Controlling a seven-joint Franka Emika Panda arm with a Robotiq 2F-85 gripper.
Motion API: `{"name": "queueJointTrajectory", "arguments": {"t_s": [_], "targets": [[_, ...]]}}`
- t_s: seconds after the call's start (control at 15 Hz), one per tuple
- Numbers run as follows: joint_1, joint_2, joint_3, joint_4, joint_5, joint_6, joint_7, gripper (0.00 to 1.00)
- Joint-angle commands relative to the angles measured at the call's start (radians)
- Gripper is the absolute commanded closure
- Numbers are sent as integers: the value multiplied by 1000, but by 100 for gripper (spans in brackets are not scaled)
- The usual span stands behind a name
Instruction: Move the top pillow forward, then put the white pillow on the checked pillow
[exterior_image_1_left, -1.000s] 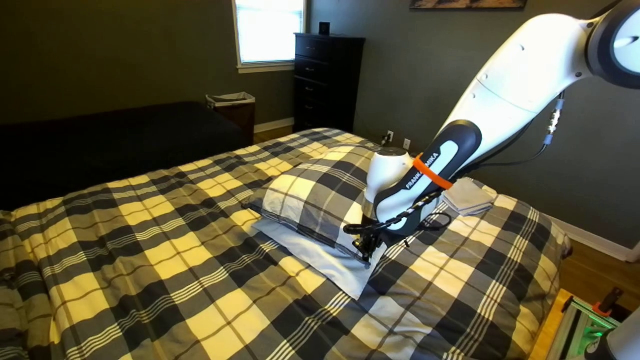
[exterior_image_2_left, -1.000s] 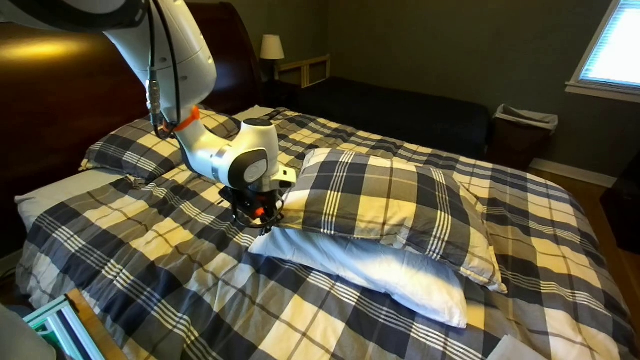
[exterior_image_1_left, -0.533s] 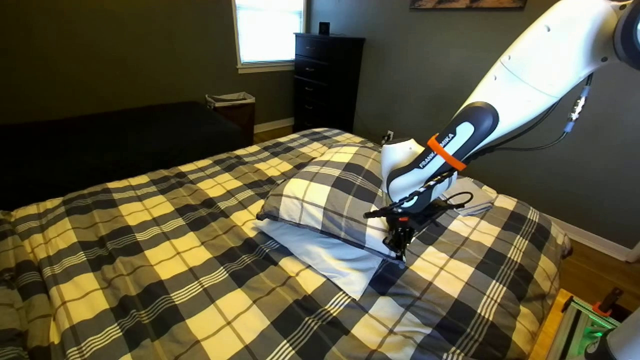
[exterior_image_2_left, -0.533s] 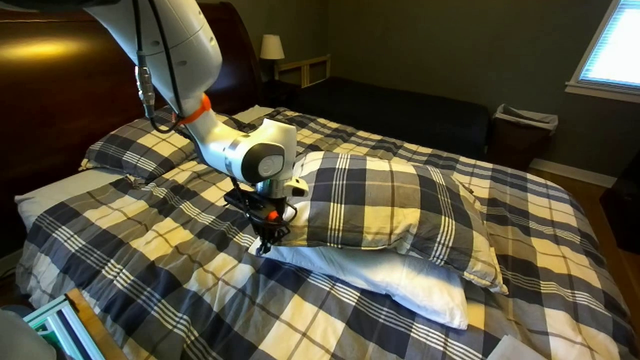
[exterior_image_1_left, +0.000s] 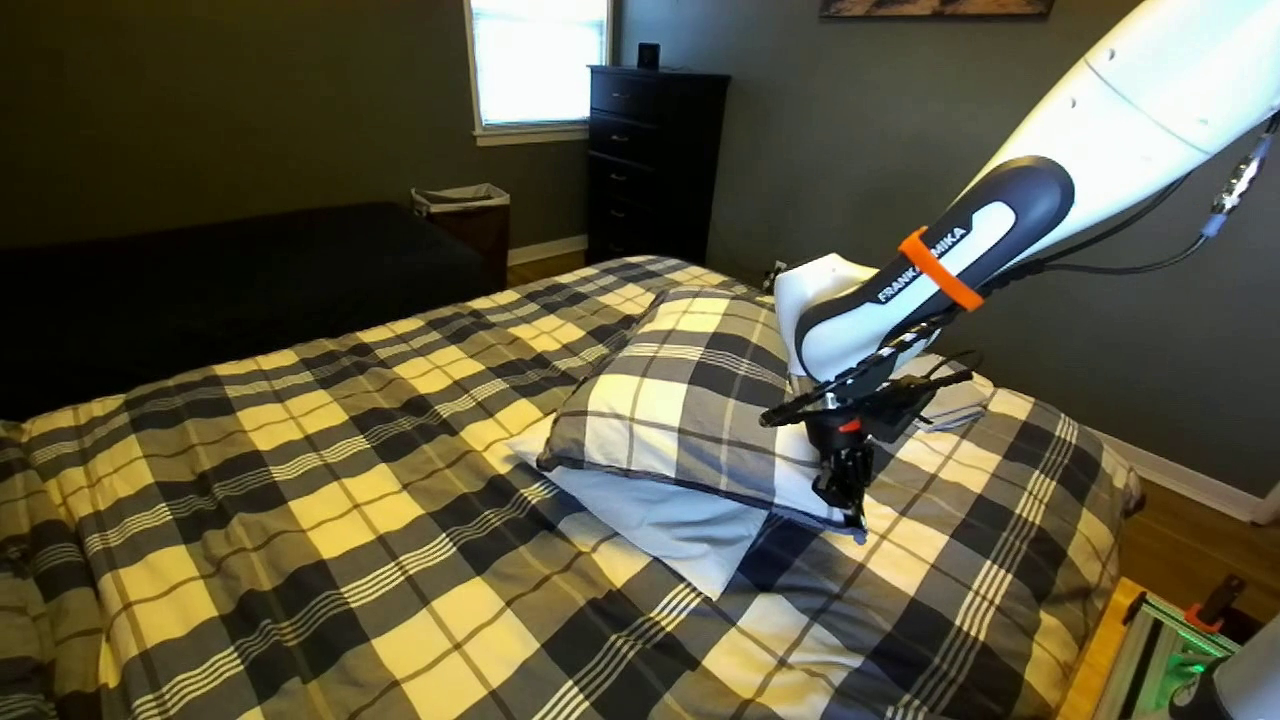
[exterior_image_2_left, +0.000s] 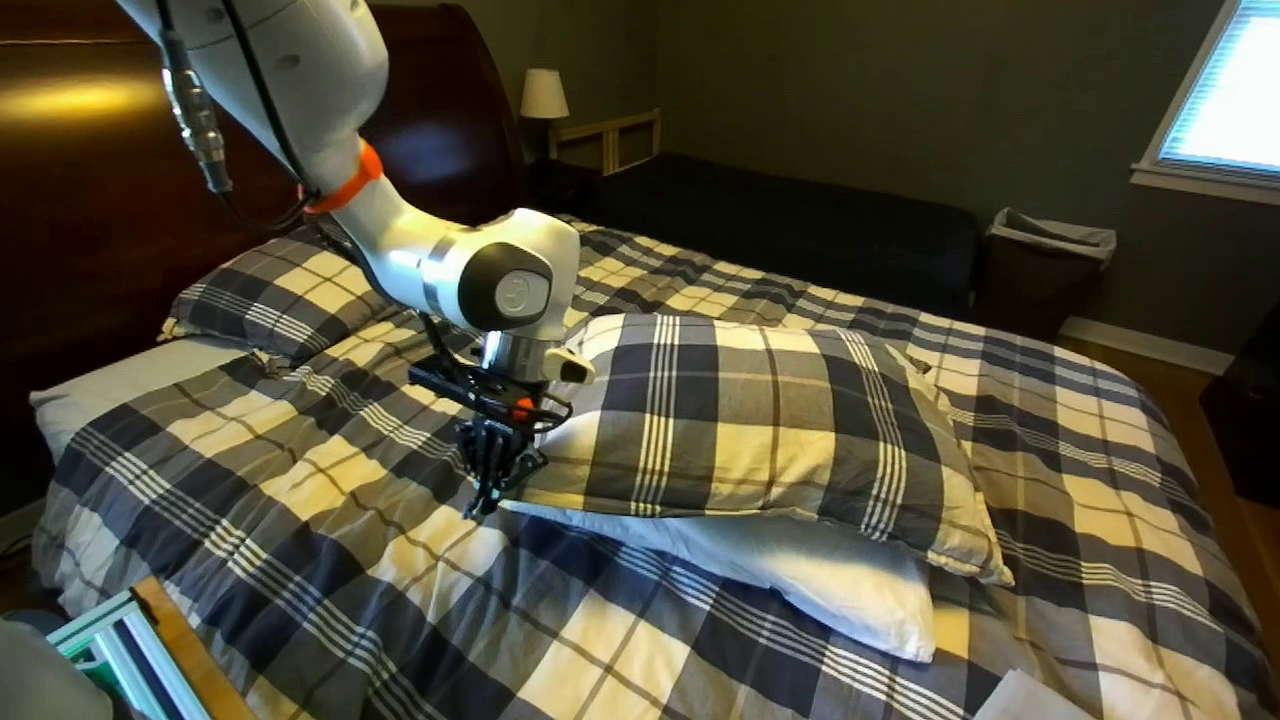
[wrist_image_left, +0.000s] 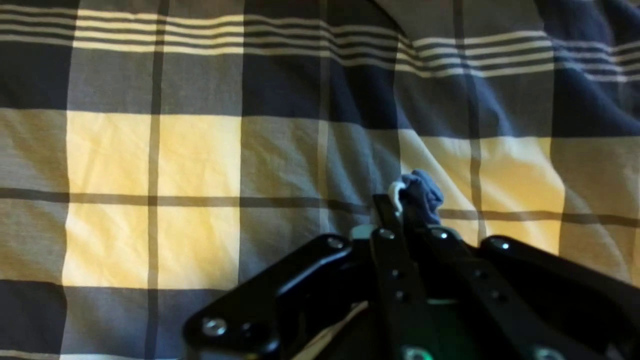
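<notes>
The plaid pillow, in navy, white and pale yellow (exterior_image_1_left: 690, 410) (exterior_image_2_left: 770, 420), lies tilted on top of the white pillow in both exterior views. The white pillow (exterior_image_1_left: 660, 530) (exterior_image_2_left: 830, 570) is mostly covered; only a strip and a corner show along one side. My gripper (exterior_image_1_left: 856, 515) (exterior_image_2_left: 482, 500) is at one corner of the plaid pillow, just above the bed. In the wrist view, the fingers (wrist_image_left: 400, 205) are closed with a bunched bluish pillow corner (wrist_image_left: 425, 197) pinched between them.
A plaid bedspread (exterior_image_1_left: 350, 550) covers the bed. A folded grey cloth (exterior_image_1_left: 960, 390) lies behind the arm. Another plaid pillow (exterior_image_2_left: 290, 290) rests near the dark wooden headboard (exterior_image_2_left: 100, 130). A wood-edged metal frame (exterior_image_2_left: 190, 640) stands by the bed's side, near the robot base.
The gripper has pulled the plaid pillow's corner along, rightward in one exterior view and leftward and down in the other. The plaid pillow has shifted and turned over the white pillow, which has stayed.
</notes>
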Motion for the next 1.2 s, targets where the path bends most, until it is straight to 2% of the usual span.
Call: {"name": "queueJointTrajectory", "arguments": {"t_s": [0.0,0.33,0.6,0.73,0.93,1.13], "targets": [[6,-140,9,-113,1,-114,19,99],[-23,-336,-22,-186,3,-223,103,99],[-89,-517,-65,-214,-24,-257,237,99],[-122,-563,-66,-212,-39,-269,313,99],[-107,-573,-34,-214,5,-366,345,99],[-37,-603,-20,-221,156,-475,220,99]]}}
